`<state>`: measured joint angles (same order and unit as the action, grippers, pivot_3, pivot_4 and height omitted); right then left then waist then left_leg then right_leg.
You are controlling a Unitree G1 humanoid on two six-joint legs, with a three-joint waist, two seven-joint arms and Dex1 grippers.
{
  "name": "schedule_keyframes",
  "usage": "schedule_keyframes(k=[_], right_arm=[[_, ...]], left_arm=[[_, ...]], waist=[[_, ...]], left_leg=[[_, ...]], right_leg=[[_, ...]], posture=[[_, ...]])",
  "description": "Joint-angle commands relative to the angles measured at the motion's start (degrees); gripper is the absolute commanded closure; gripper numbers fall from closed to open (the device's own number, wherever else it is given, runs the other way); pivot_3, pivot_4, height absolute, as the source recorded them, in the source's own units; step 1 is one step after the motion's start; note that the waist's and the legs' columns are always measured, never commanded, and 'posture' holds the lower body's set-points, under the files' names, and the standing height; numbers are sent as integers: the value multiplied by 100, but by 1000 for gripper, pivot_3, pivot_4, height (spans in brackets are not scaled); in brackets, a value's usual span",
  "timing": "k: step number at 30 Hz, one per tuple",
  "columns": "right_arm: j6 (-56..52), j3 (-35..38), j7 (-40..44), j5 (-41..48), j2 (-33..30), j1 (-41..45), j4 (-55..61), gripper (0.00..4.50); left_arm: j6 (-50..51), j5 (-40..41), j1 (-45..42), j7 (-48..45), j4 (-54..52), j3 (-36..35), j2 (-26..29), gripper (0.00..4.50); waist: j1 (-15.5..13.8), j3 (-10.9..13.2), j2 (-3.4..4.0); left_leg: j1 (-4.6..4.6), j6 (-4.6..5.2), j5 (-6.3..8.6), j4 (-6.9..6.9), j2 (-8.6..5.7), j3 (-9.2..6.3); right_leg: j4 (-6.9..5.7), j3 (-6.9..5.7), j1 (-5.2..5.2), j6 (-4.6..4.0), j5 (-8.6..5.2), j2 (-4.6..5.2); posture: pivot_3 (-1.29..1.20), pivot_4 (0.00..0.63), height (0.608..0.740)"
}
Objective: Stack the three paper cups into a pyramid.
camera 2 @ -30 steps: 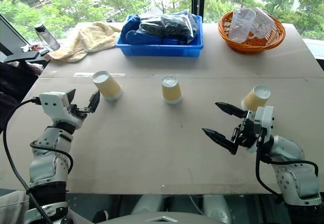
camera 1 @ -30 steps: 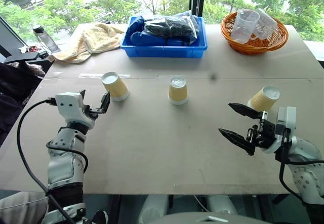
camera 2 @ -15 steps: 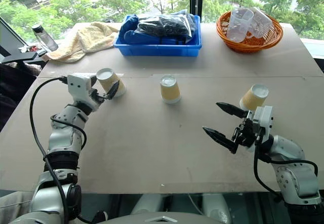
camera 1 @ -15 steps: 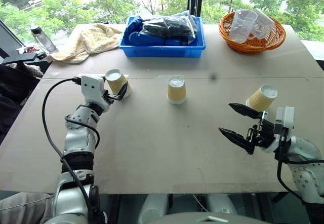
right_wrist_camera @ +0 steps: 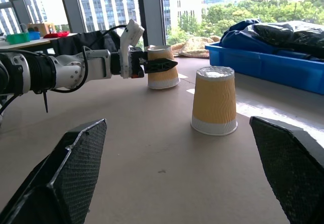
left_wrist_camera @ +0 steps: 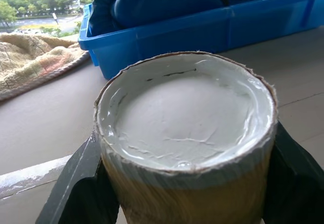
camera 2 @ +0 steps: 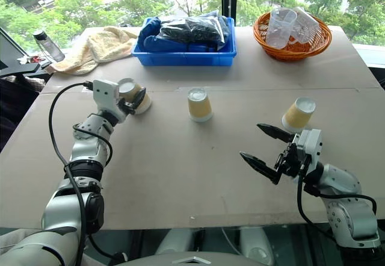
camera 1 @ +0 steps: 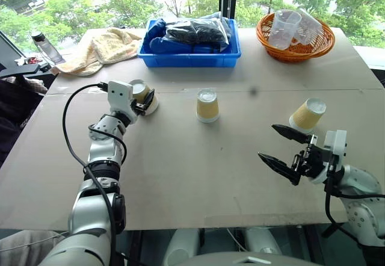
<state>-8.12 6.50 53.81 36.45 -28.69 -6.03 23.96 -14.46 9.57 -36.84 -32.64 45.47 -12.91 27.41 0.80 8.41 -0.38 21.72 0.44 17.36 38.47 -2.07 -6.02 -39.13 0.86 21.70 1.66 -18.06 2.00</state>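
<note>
The left gripper [camera 1: 145, 99] is clamped on the left paper cup [camera 1: 143, 95], its black fingers [left_wrist_camera: 76, 193] pressing both sides of the ribbed wall just below the upturned white base; that cup sits on the table [camera 1: 198, 157] near the blue bin [camera 1: 191, 50]. The middle cup [camera 1: 207, 105] stands inverted well apart from it, and the third cup [camera 1: 307, 114] also stands inverted at the right, beyond the right gripper [camera 1: 283, 148], whose jaws gape wide and hold nothing. The main risk is the thin paper wall — too firm a squeeze could crush it out of round, so it would sit badly in the pyramid. The grip looks slightly off-centre, though the angle makes that hard to judge; a skewed hold could tip the cup on lifting, or knock the middle cup as it arrives.
</note>
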Motion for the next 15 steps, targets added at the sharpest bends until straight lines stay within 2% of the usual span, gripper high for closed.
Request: schedule_keyframes(k=[1, 4, 8, 11, 15], right_arm=[[120, 97, -17, 57, 14, -97, 250, 0], [189, 179, 36, 18, -59, -214, 241, 0], [143, 436, 205, 187, -254, -479, 243, 0], [366, 426, 439, -106, -422, -607, -19, 0], [389, 490, 344, -21, -294, -659, -154, 0]], left_arm=[[49, 301, 285, -538, -656, 58, 5, 1649], [499, 721, 869, -1375, -1659, 219, 40, 1649], [1080, 1128, 1899, -2318, -3613, 948, 99, 1649], [1351, 820, 2205, -2687, -4444, 1972, -58, 1649], [1517, 794, 2370, -2742, -4835, 2445, -246, 1649]], waist=[[10, 0, 0], [5, 0, 0], [-5, 0, 3], [-106, -1, 5], [-135, -3, 7]], left_leg=[[0, 0, 0, 0, 0, 0], [0, 0, 0, -1, 1, 0], [0, 0, 0, -1, 2, -1], [-1, 0, 0, 2, 2, -6], [-6, 2, -1, 7, 1, -2]], right_leg=[[0, 1, 0, 0, 0, 0], [1, 4, 0, 0, 0, 1], [3, 6, -2, 0, 0, 3], [9, 0, -10, 0, 0, 5], [0, 5, -15, 5, 5, 1]], posture=[[0, 150, 740], [0, 150, 740], [0, 150, 740], [0, 150, 740], [0, 150, 740]])
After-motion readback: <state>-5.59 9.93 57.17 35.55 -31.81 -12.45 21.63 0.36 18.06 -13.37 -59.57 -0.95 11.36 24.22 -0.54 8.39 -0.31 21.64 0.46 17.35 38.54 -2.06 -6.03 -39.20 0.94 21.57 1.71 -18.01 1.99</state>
